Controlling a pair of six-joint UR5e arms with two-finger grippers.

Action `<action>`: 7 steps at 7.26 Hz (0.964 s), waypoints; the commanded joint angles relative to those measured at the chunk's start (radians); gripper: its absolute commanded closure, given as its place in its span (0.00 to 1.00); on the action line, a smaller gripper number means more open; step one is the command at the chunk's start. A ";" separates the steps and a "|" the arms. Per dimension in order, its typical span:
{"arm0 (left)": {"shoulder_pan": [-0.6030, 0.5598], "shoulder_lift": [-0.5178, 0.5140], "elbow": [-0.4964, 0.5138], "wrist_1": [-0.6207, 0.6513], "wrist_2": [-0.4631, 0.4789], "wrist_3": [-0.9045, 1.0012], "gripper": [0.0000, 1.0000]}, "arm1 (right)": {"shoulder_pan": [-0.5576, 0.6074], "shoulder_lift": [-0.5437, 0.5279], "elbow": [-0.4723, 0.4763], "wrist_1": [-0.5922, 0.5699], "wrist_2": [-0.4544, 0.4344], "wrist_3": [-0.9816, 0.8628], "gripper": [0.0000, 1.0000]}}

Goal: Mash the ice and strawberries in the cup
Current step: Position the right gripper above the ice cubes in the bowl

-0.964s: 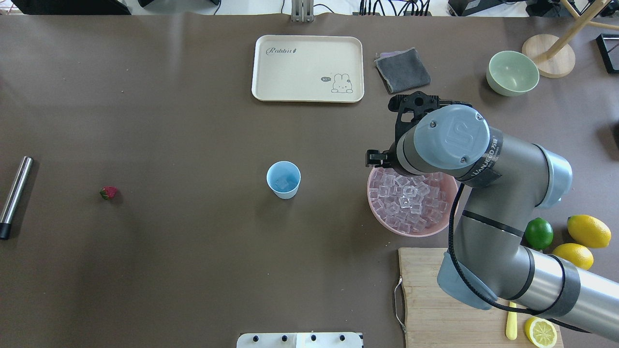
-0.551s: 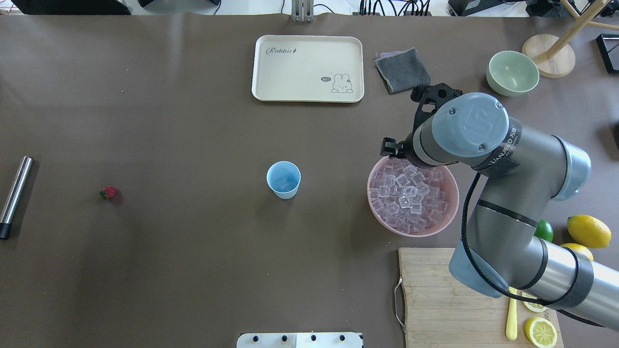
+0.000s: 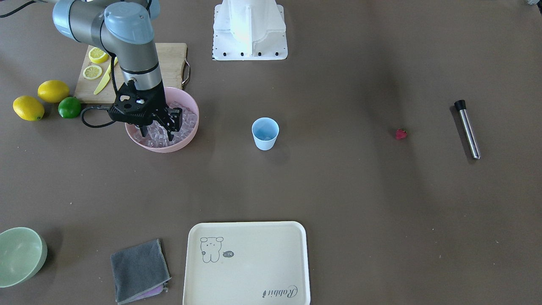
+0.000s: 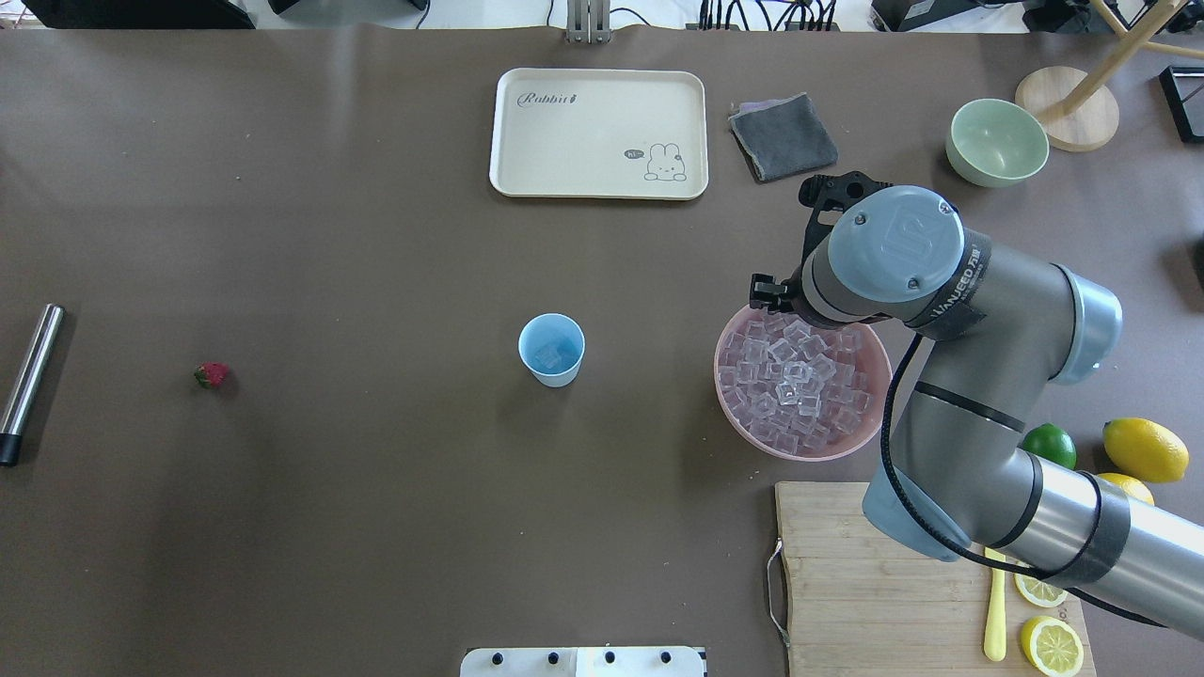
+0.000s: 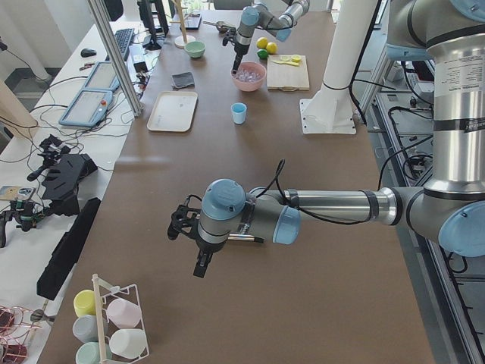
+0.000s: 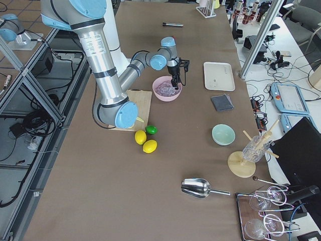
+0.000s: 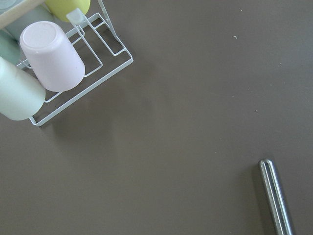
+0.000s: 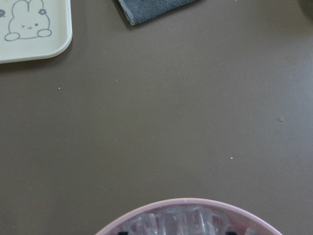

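Note:
The light blue cup (image 4: 551, 350) stands mid-table with a few clear ice cubes in its bottom. Many more ice cubes (image 4: 795, 390) fill the pink bowl (image 3: 190, 137) to its right. My right gripper (image 3: 157, 134) hangs open over the far side of that bowl, its fingertips just above the cubes. The overhead view hides those fingers under the wrist. The strawberry (image 4: 212, 375) lies alone on the table far to the left, beside a steel muddler (image 4: 30, 381). My left gripper (image 5: 186, 227) hovers beyond the muddler near a cup rack (image 7: 58, 63). Whether it is open or shut I cannot tell.
A cream tray (image 4: 598, 133), a grey cloth (image 4: 783, 137) and a pale green bowl (image 4: 996, 141) sit along the far edge. A cutting board (image 4: 847, 583) with lemon slices and a yellow knife, two lemons and a lime (image 4: 1050, 446) lie near the right arm.
My right arm swung its wrist right and farther from the robot, then eased slightly back, staying over the pink bowl's far edge. Cup, strawberry and muddler stayed put.

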 commanded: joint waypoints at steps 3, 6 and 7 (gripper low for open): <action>0.000 -0.001 -0.003 0.000 0.000 0.000 0.01 | -0.010 -0.003 -0.042 0.002 -0.002 -0.011 0.45; 0.000 -0.001 -0.006 0.000 0.000 0.000 0.01 | -0.010 -0.002 -0.033 0.001 0.003 -0.022 0.62; 0.000 -0.001 -0.004 0.000 0.000 0.000 0.01 | -0.005 0.000 -0.028 0.001 0.007 -0.034 0.64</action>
